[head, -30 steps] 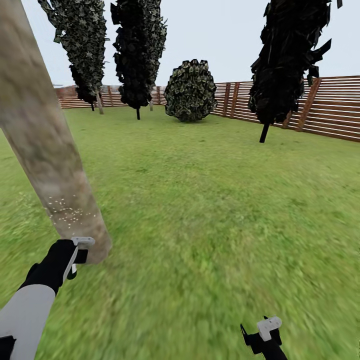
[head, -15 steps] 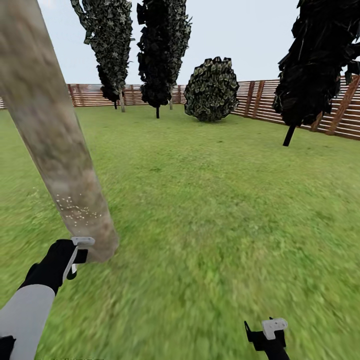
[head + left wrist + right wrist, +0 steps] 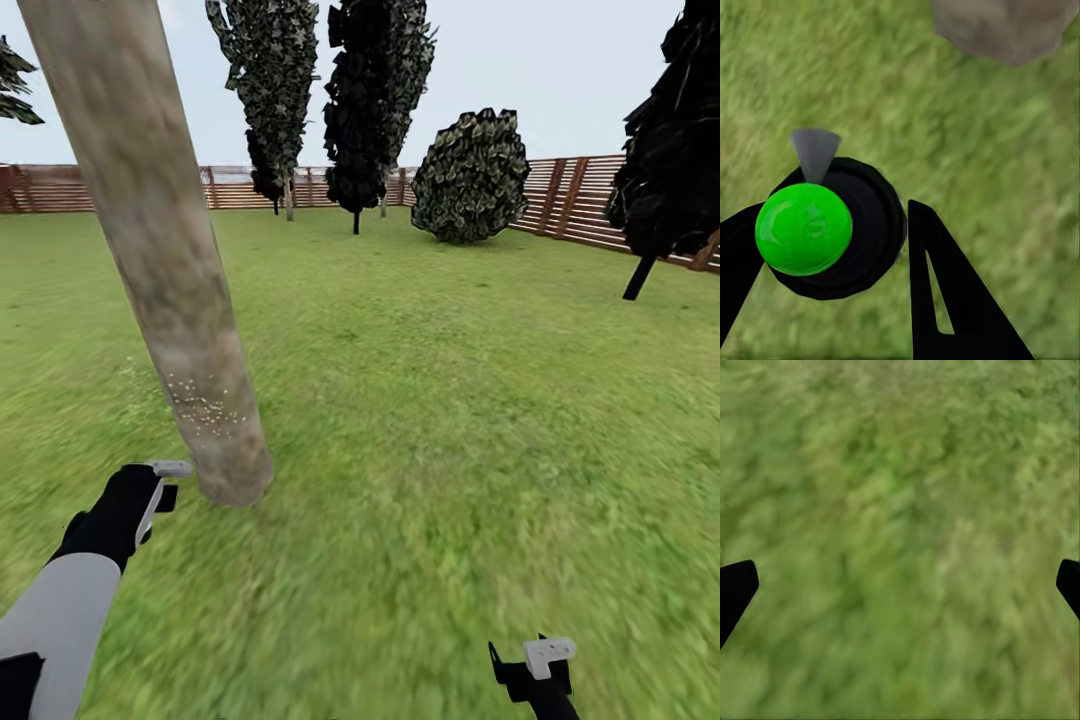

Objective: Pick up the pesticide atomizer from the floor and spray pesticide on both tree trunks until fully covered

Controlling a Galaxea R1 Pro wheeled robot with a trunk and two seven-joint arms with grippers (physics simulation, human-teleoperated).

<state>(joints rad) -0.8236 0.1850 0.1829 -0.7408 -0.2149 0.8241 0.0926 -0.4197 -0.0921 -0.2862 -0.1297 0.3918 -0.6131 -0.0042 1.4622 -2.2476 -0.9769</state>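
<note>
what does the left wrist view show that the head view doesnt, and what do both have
Left wrist view alone: the atomizer's bright green top on its black body, between the left gripper's dark fingers.

Head view alone: pale specks on the tree trunk, the slatted fence, dark narrow trees, the right gripper.

Both: the trunk's base and the grass.
</note>
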